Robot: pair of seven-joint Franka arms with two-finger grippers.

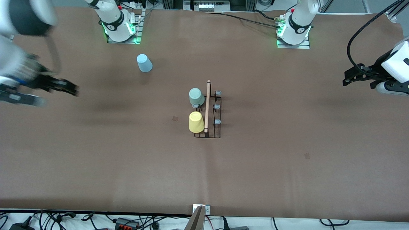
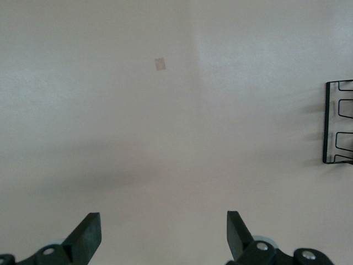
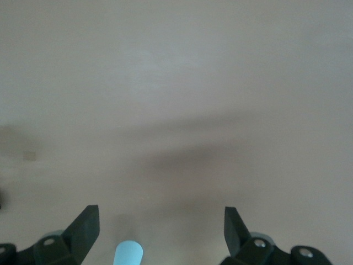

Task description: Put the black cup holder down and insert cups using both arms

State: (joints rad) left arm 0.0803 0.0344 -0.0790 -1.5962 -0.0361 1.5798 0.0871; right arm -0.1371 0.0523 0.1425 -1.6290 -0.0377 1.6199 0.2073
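The black cup holder [image 1: 213,127] stands mid-table, its wooden rod [image 1: 207,105] along the top. A pale green cup [image 1: 196,96] and a yellow cup [image 1: 196,122] sit upside down on its prongs on the side toward the right arm's end. Three grey-blue tipped prongs [image 1: 217,107] on the side toward the left arm's end are bare. A light blue cup [image 1: 144,63] stands upside down on the table near the right arm's base; it also shows in the right wrist view [image 3: 128,255]. My right gripper [image 1: 71,89] [image 3: 160,229] is open and empty over the table's right-arm end. My left gripper [image 1: 347,80] [image 2: 162,232] is open and empty over the left-arm end. The holder's edge [image 2: 337,121] shows in the left wrist view.
Brown table cover with small tape marks [image 1: 175,118] [image 1: 307,156]. The arm bases [image 1: 119,27] [image 1: 295,30] stand along the table's edge farthest from the front camera. Cables lie off the table's edge nearest that camera [image 1: 127,220].
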